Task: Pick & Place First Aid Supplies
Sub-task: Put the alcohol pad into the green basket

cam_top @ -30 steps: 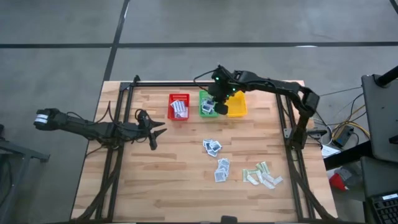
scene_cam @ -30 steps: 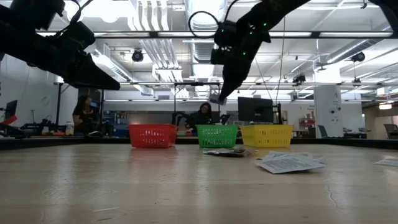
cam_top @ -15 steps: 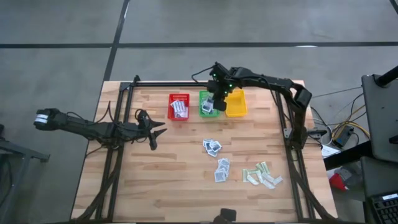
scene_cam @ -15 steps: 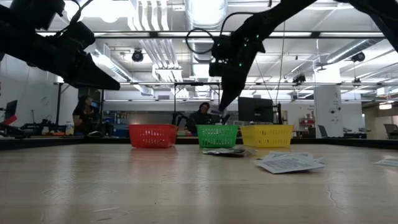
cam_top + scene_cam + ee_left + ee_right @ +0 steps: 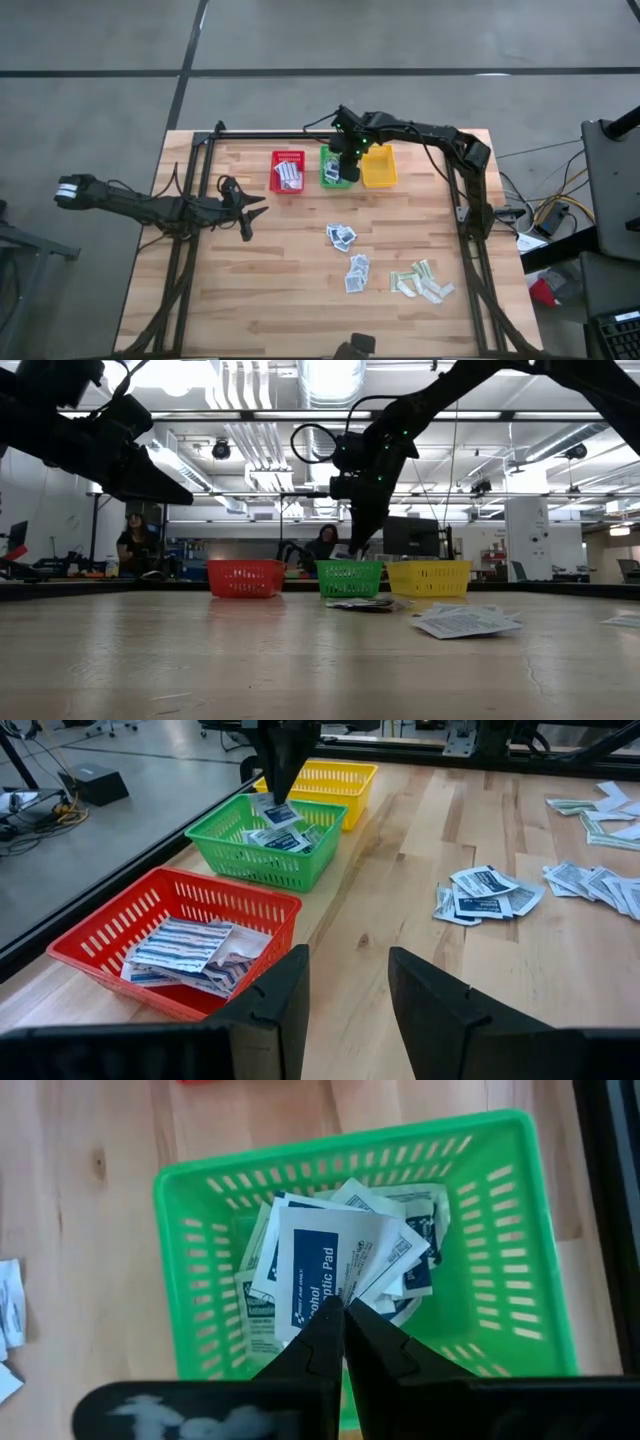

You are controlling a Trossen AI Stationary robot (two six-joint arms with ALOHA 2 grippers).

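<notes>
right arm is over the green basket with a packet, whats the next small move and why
Probably open the right gripper and let go. It is shut on a square white-blue packet held directly above the green basket, which already holds similar packets, so a release should drop it in. The left gripper waits open, away from the baskets.
</notes>
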